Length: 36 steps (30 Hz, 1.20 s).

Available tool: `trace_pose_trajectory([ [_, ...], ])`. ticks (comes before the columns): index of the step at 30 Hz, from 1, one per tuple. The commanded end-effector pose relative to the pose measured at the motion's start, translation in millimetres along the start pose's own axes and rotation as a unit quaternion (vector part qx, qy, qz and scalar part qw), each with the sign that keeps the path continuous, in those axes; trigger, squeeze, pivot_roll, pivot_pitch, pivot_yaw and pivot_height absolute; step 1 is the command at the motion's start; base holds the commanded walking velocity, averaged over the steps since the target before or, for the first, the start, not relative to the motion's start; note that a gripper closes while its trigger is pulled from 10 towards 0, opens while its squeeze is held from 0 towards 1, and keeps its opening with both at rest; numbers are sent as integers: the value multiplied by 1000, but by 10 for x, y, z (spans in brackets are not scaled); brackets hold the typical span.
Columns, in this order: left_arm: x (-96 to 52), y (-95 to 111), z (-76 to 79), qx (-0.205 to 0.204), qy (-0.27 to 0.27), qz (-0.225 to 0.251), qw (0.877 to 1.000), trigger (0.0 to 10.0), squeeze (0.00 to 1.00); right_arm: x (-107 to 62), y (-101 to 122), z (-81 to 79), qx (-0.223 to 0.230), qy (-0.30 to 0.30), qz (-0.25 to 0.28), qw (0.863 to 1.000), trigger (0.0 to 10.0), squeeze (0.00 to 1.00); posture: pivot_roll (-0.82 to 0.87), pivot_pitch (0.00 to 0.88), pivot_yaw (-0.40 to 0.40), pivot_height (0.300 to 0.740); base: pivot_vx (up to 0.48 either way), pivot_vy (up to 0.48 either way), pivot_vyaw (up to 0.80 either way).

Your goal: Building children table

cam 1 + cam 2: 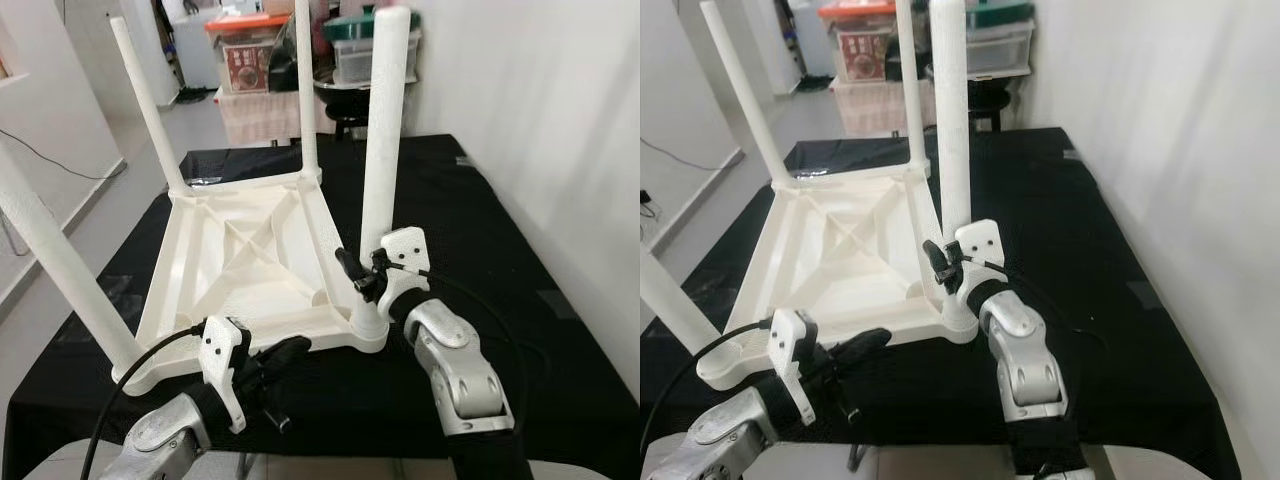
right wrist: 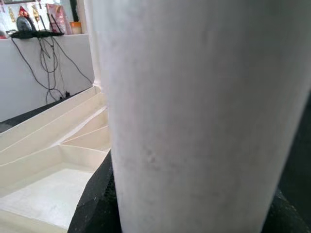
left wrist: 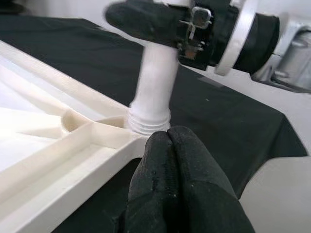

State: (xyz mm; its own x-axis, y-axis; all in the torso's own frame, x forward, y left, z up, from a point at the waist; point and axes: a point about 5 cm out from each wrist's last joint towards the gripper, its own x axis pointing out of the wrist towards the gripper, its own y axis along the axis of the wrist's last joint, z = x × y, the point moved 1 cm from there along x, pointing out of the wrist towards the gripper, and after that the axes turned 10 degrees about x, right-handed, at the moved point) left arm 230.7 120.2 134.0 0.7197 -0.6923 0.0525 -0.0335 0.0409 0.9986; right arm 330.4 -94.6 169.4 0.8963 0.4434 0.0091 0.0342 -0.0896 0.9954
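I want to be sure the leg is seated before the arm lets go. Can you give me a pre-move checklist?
1. Right gripper clamped on the near-right white plastic leg: ok.
2. That leg upright in its corner socket: ok.
3. Leg fully screwed in: cannot tell.
4. Left gripper, shut, steadying the upturned white plastic tabletop at its near edge: no.
5. All four legs fitted: ok.
6. Tabletop flat on the black cloth: ok.

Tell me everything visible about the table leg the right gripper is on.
The leg is a white, matte plastic-looking tube, standing upright in the near right corner socket of the upturned tabletop. A threaded collar shows at its base. The right gripper clasps it low down; the left gripper, shut, is just off the tabletop's near edge.
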Motion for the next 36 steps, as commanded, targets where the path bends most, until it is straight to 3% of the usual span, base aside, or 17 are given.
trace_pose_trajectory([
  [1,-5,-12,-42,2,10,-2,1000,10000,0,26,-265,-37,18,2,-58,998,10000,0,-45,30,61,740,0,0,0],
  [5,-5,-12,-48,3,12,-2,1000,10000,0,51,-224,-80,20,17,-53,998,10000,0,-43,29,59,740,0,0,0],
  [6,-6,-12,-50,3,12,-2,1000,10000,0,67,-188,-99,20,33,-47,998,10000,643,-43,29,59,740,0,0,0],
  [7,-7,-14,-53,4,11,-4,1000,10000,0,95,-102,-131,22,66,-33,997,10000,1000,-40,28,60,740,0,0,0],
  [8,-7,-14,-53,4,11,-4,1000,10000,0,95,-102,-131,22,66,-33,997,10000,1000,-40,28,60,740,0,0,0],
  [12,-7,-8,-15,12,-1,-11,1000,10000,0,183,93,-67,29,154,-8,988,10000,1000,-37,29,64,740,0,0,0],
  [13,-12,-13,18,31,-9,-22,999,10000,0,178,141,-56,19,189,-5,982,10000,1000,-30,31,68,740,0,0,0],
  [17,-19,-20,53,52,-17,-33,998,10000,0,163,181,-53,7,225,-5,974,10000,1000,-30,31,68,740,0,0,0],
  [18,-10,-17,48,62,-10,-36,997,10000,0,144,202,-59,3,255,-8,967,10000,0,-25,28,70,740,0,0,0],
  [19,-2,-54,23,68,6,-36,997,10000,0,99,152,-49,4,296,-23,955,10000,0,-25,34,68,740,0,0,0],
  [21,-2,-113,41,68,14,-38,997,10000,0,47,52,-6,-3,307,-38,951,10000,0,-67,12,28,740,0,0,0],
  [25,9,-123,141,53,14,-31,998,10000,0,-69,-137,172,6,285,-76,956,10000,0,-91,7,15,740,0,0,0],
  [26,65,-157,277,53,-12,-39,998,10000,0,-217,-212,311,25,277,-94,956,10000,0,-91,9,3,740,0,0,0],
  [28,93,-200,314,52,-21,-44,997,10000,0,-244,-211,349,24,278,-94,956,10000,0,-90,0,9,740,0,0,0],
  [33,128,-277,354,66,-41,-50,996,10000,0,-117,-105,379,1,275,-67,959,10000,0,-86,0,39,740,0,0,0],
  [35,101,-464,333,99,-28,-86,991,10000,0,-28,-150,425,-1,255,-66,965,10000,0,-49,0,31,740,0,0,0],
  [36,101,-464,333,99,-28,-86,991,10000,0,-28,-150,425,-1,255,-66,965,10000,0,-49,0,31,740,0,0,0],
])
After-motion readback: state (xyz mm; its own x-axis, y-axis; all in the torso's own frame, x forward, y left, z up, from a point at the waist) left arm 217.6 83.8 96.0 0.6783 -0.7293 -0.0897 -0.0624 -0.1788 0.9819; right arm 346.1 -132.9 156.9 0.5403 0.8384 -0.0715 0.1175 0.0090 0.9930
